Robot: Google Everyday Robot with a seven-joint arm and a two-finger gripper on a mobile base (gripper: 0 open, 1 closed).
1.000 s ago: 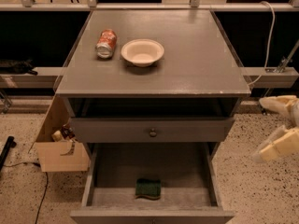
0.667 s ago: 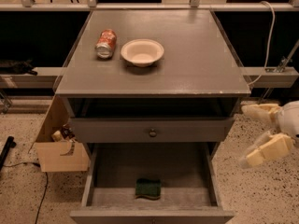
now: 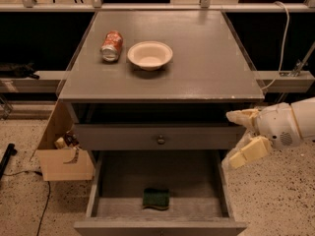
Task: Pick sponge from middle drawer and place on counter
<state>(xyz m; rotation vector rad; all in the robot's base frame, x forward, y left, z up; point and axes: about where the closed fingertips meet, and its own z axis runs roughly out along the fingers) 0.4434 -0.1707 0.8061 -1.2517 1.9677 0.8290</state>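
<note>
The sponge lies green face up on the floor of the middle drawer, near its front rim and about midway across. That puts it below the gripper and well off to the gripper's left in the view, with nothing touching it. The drawer is pulled fully out, and its right wall runs just under the gripper's lower finger.

The gripper hangs at the cabinet's right front corner with its two pale fingers spread wide. One fingertip sits just under the counter's edge and the other is beside the drawer's right wall. It holds nothing, and whether either tip touches the cabinet cannot be told.

Level with the gripper and to its left is the closed drawer front with its small knob. The counter lies above the gripper. It carries a bowl and, just left of it, a can on its side, both up and far left of the gripper. A cardboard box stands on the floor on the cabinet's left side.

Since a second ago the gripper has come in leftward from the view's right edge to the cabinet corner. Its fingers are as wide as before. The sponge, bowl and can have not moved.
</note>
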